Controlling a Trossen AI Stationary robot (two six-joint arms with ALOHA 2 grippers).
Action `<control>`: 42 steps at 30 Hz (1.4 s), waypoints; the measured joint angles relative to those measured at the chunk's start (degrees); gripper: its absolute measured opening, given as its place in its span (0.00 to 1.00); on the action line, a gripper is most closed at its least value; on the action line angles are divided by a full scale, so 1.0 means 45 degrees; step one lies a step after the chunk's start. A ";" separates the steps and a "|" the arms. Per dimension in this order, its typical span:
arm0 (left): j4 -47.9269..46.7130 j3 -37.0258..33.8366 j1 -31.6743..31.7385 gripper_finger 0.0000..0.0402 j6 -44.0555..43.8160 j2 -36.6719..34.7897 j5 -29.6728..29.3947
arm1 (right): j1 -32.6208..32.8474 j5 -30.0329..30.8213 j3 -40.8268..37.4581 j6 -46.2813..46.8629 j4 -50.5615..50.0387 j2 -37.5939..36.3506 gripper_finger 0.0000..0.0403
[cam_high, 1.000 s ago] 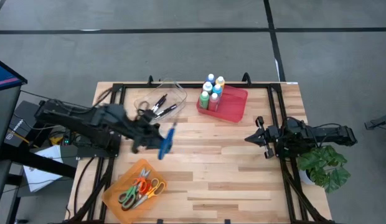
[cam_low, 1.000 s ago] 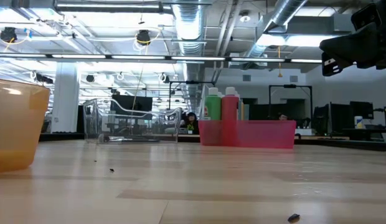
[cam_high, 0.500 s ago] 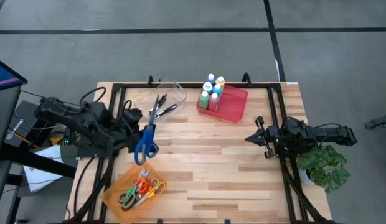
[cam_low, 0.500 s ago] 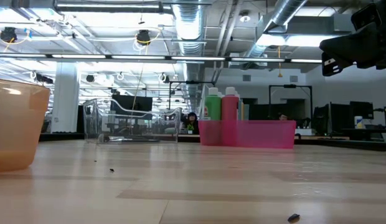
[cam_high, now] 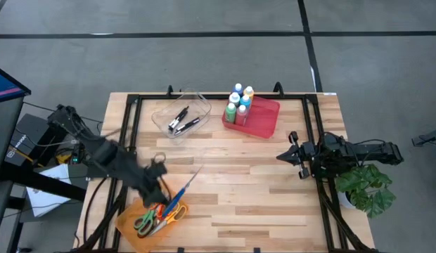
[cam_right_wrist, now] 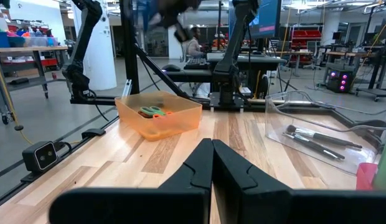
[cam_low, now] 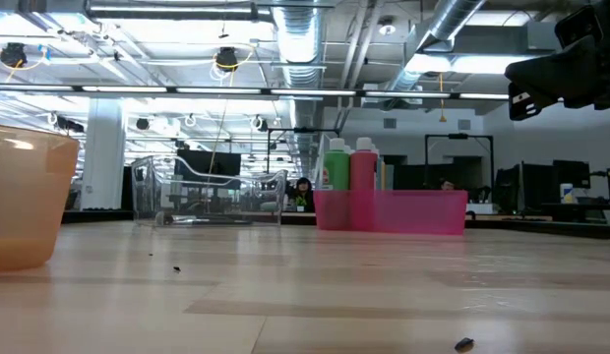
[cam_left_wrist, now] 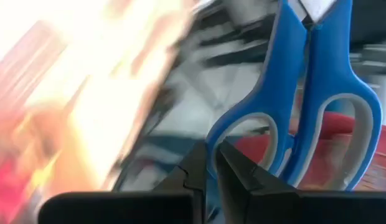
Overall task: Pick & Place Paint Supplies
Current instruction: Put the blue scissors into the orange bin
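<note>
Left gripper point(cam_left_wrist: 211, 163) clamps blue scissors point(cam_left_wrist: 305, 93) over the orange bin point(cam_high: 130, 219) — we note the right gripper point(cam_right_wrist: 211, 155) closed, empty; paint bottles point(cam_high: 238, 102) in red tray point(cam_high: 264, 119).

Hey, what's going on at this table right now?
The left gripper is shut on a pair of blue-handled scissors, holding them well above the orange bin that already has other scissors in it. The right gripper waits shut, over the table's right side. The paint bottles all stand upright at one end of the red tray, and the brushes lie in the clear tray.
</note>
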 joint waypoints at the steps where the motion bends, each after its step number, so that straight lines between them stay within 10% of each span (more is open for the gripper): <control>1: -0.0737 0.0003 -0.0440 0.03 -0.0842 0.0185 -0.0146 | -0.0001 0.0000 0.0000 0.0003 0.0000 -0.0003 0.00; 17: -0.4692 0.0003 -0.5664 0.03 -0.9826 0.4422 -0.0086 | -0.0004 0.0000 0.0000 0.0003 0.0000 -0.0001 0.00; 42: -0.3694 -0.1164 -0.5757 0.07 -0.9266 0.7460 0.1718 | -0.0004 0.0000 0.0000 0.0003 -0.0002 -0.0001 0.00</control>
